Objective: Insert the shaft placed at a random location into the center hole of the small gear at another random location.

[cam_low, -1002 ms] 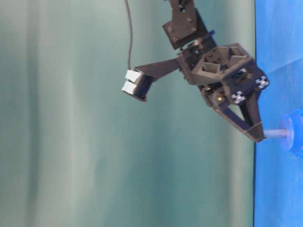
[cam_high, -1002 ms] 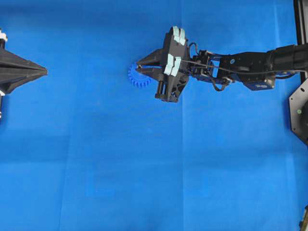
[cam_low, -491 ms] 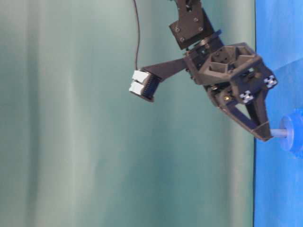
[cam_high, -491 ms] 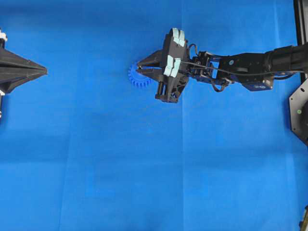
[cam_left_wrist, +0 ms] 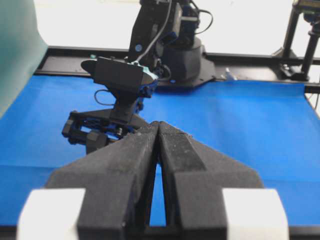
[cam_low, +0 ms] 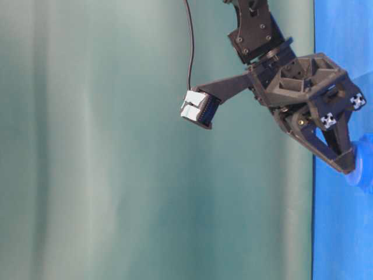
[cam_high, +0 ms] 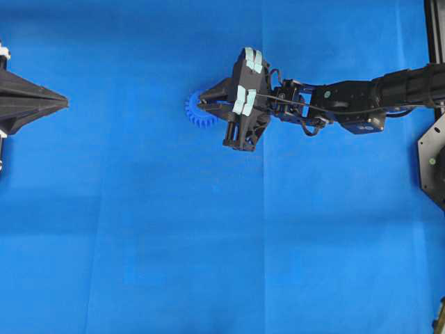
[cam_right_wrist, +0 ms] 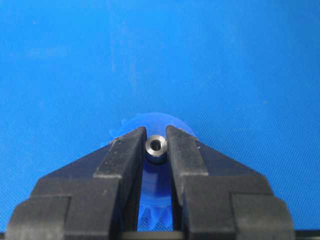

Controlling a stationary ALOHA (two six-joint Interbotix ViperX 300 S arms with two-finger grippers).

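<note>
Table: blue table (cam_high: 174, 243) carries the parts.
Right gripper: right gripper (cam_right_wrist: 156, 145) clamped on the shaft, tips down at the gear.
Left gripper: left gripper (cam_left_wrist: 159, 131) with jaws together, holding nothing, well apart from the gear.
Gear: small gear (cam_high: 197, 111) flat on the table under the right gripper.
Shaft: shaft (cam_right_wrist: 156, 146) upright between the jaws, over the gear's middle.

You have a worktop (cam_high: 174, 243) covered with a bright blue sheet, creased in faint straight fold lines running across and along it. A plain green backdrop (cam_low: 116, 175) stands along one side. A black frame rail (cam_left_wrist: 240, 55) borders the far edge, with a black stand (cam_left_wrist: 312, 40) at far right.
</note>
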